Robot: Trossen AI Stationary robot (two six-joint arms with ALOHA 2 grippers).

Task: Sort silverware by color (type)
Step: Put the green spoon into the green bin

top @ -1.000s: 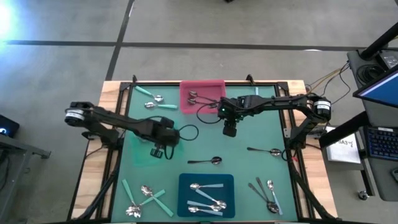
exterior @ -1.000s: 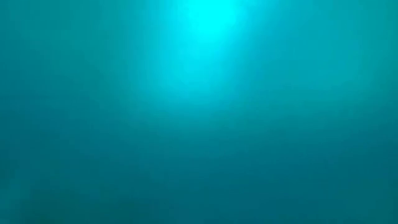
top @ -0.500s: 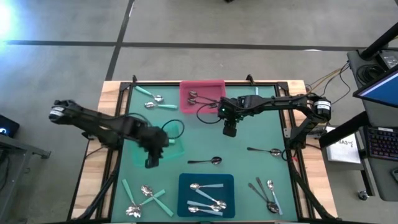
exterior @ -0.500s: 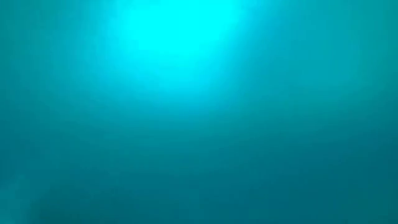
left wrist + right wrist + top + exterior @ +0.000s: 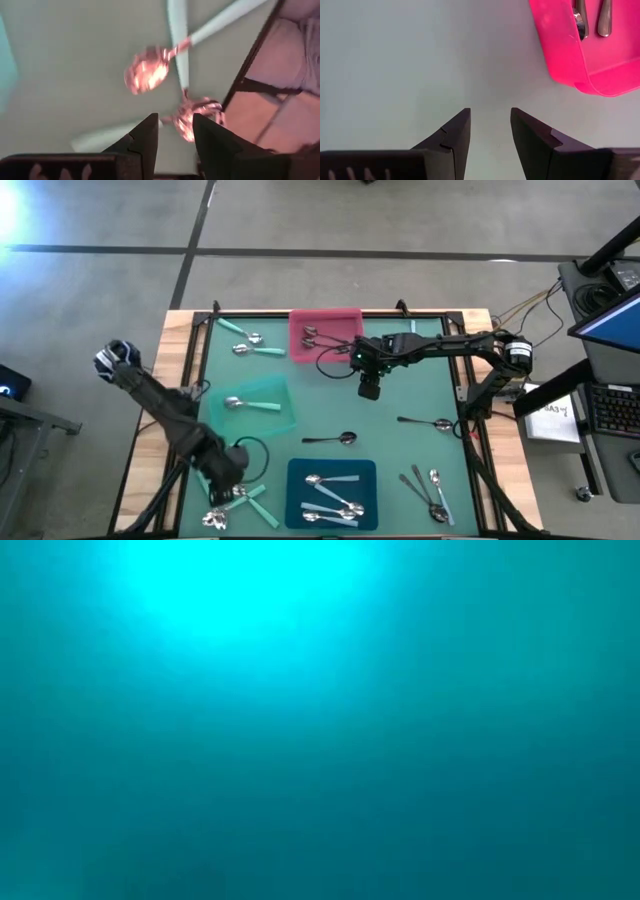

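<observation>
One mint-handled spoon (image 5: 237, 403) now lying in the green tray (image 5: 280, 420), newly dropped there. Left gripper (image 5: 175, 131) swung away from that tray down to the mint spoon cluster (image 5: 232, 498) at the near-left corner, jaws parted, empty, likely lining up another pick. Right gripper (image 5: 490, 125) unchanged beside the pink tray (image 5: 565, 55), open, holding nothing.

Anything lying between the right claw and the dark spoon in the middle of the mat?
No. In the high view, bare mat separates the right claw from the dark spoon.
</observation>
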